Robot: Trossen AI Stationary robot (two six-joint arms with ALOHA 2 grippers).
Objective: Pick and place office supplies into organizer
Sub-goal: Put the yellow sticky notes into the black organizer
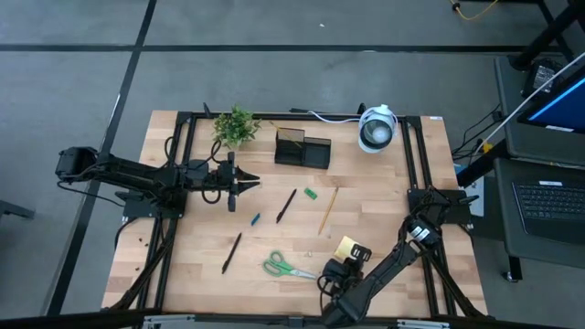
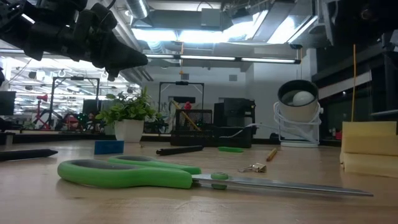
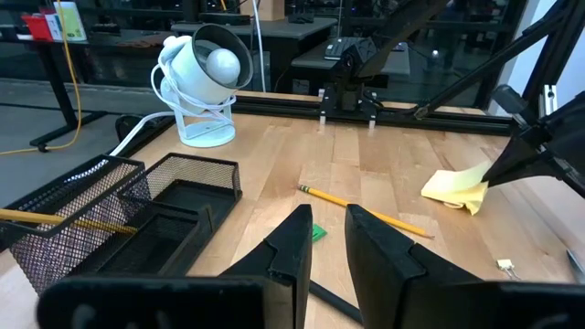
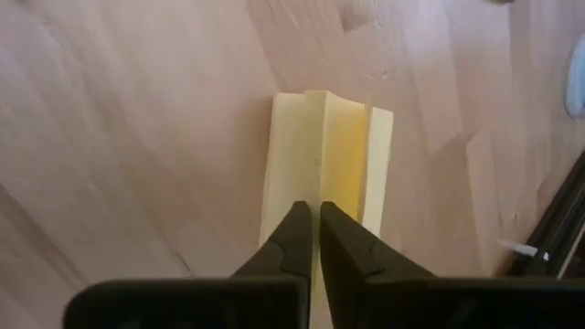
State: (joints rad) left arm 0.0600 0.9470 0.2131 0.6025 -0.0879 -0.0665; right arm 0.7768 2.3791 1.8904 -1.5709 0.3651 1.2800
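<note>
Right wrist view: right claw (image 4: 317,239) pinched tight on the yellow sticky-note pad (image 4: 329,151), lower centre of the high view, probably gripping its edge to lift it. Left claw (image 3: 324,247) hovers narrow and empty, left-centre (waiting). Organizer (image 1: 303,149) sits upper centre of table (image 1: 183,260). No readable writing.

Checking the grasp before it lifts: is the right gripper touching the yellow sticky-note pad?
Touching. In the right wrist view the right gripper has its fingertips pinched shut on the edge of the yellow sticky-note pad, with no gap showing.
</note>
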